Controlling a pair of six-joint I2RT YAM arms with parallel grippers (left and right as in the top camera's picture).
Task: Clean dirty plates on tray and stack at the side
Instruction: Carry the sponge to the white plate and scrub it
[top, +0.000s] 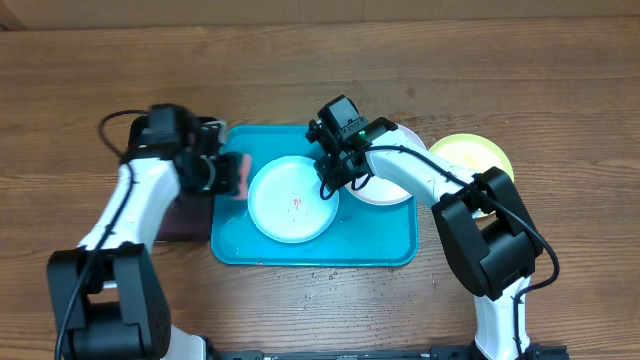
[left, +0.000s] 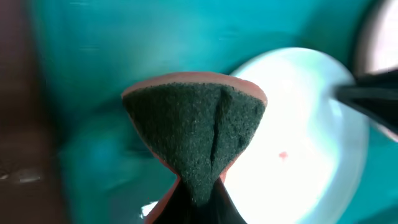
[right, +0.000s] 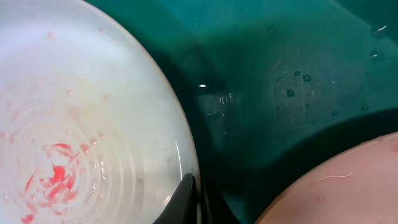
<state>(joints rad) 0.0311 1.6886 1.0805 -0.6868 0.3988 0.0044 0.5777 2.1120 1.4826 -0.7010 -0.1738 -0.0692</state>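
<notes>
A light blue plate (top: 293, 200) with red smears lies in the middle of the turquoise tray (top: 380, 240). My right gripper (top: 332, 182) is shut on its right rim; the right wrist view shows the rim (right: 180, 143) pinched between the fingers (right: 194, 202). A white plate (top: 385, 180) lies to the right, partly over the tray's edge. A yellow-green plate (top: 475, 155) lies further right on the table. My left gripper (top: 222, 173) is shut on a pink and dark green sponge (left: 196, 130) over the tray's left edge, beside the blue plate (left: 311, 137).
A dark tray (top: 185, 215) lies left of the turquoise tray, mostly under my left arm. Water drops (right: 292, 87) sit on the tray floor. The wooden table (top: 300, 60) extends behind the tray.
</notes>
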